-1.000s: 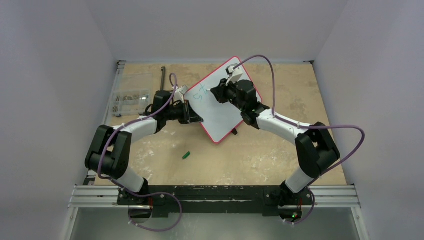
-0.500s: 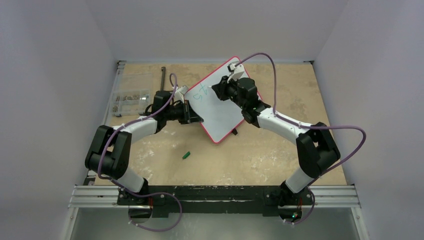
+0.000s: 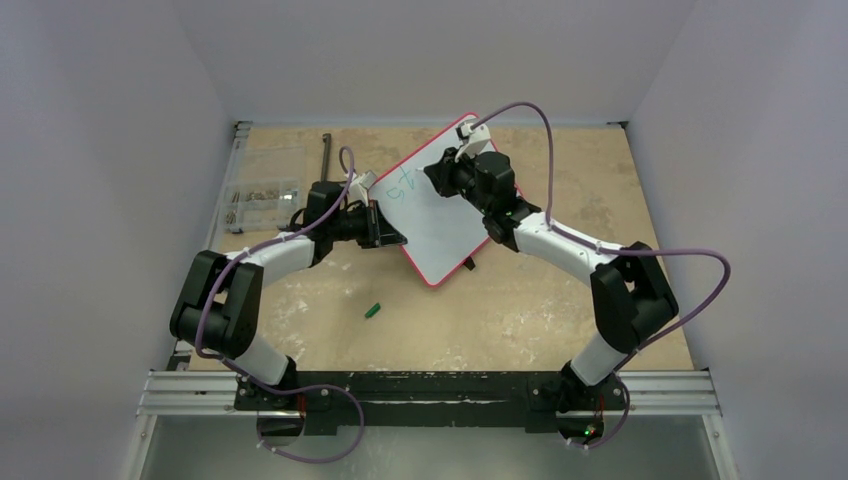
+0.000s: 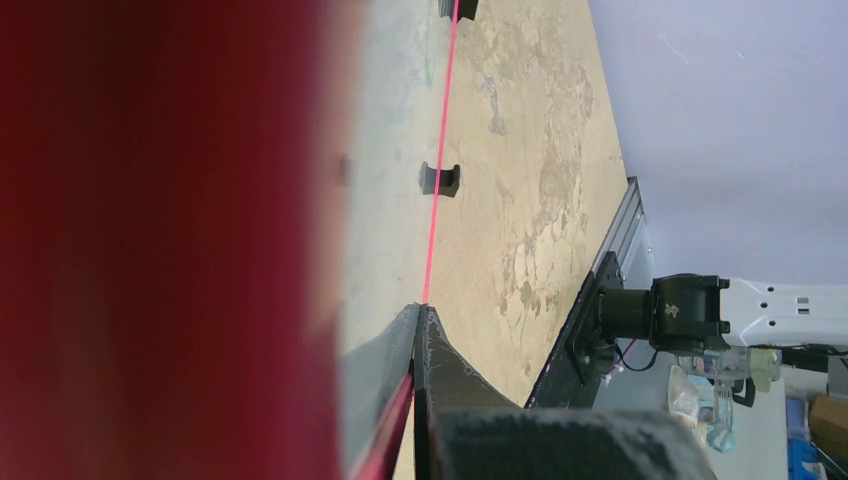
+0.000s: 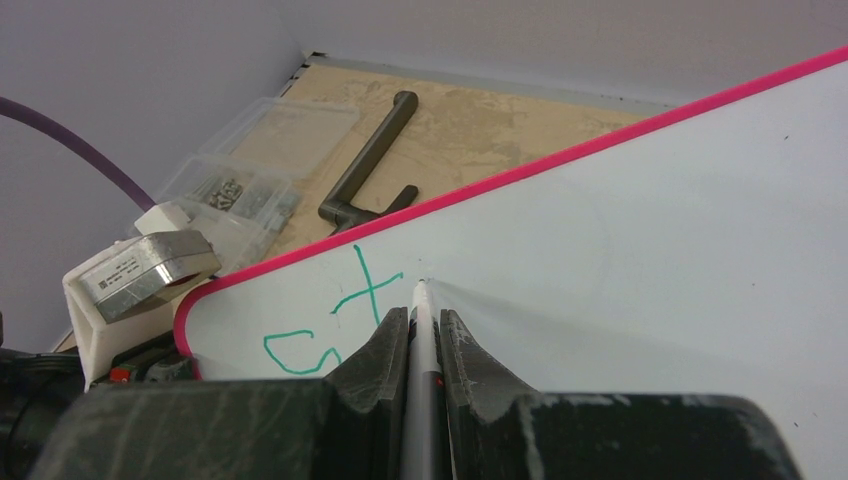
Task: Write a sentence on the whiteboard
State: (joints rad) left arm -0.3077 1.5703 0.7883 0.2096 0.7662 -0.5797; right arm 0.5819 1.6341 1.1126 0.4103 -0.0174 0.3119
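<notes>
1. Your left arm (image 3: 270, 255) reaches in low. The left gripper (image 3: 388, 232) is pinched tight on the whiteboard's (image 3: 440, 235) left rim.
2. Your right arm (image 3: 570, 250) bends over the board. The right gripper (image 3: 436, 180) squeezes a white marker (image 5: 422, 350), tip on the board.
3. The whiteboard sits slanted at the table's (image 3: 520, 310) far middle. The sentence (image 5: 330, 325) shows two green letters, "st".

The whiteboard (image 3: 440, 232) is a white rectangle with a thin red rim and rounded corners. It sits on the worktop (image 3: 500, 310), turned diagonally, one corner toward the far wall. My left fingers (image 4: 455, 385) are clamped on its left edge. The sentence (image 5: 330, 320) is in green marker, only "st", near the board's left corner.
</notes>
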